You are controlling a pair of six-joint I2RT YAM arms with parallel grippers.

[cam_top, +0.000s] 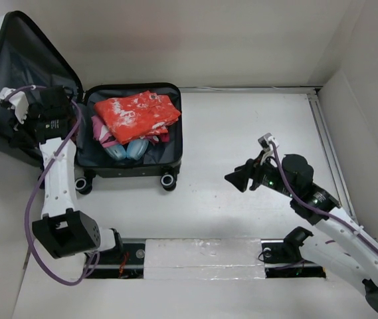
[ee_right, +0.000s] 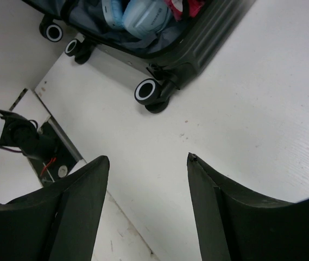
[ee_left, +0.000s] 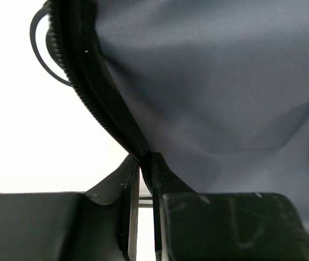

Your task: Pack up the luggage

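Dark hard-shell wheeled suitcase (cam_top: 132,169) sits far-left on white counter (cam_top: 242,133), open. Grey-lined lid (cam_top: 16,60) tilted up at left, base flat, long axis near-far, black wheels (cam_top: 169,179) toward the arms. Left jaws clenched on lid's zipper edge (ee_left: 111,133). Right jaws released, over the counter right of the suitcase.

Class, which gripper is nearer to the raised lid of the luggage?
Left. The left gripper pinches the luggage lid at its zipper edge; the right gripper hangs open above the table, far off to the lid's right.
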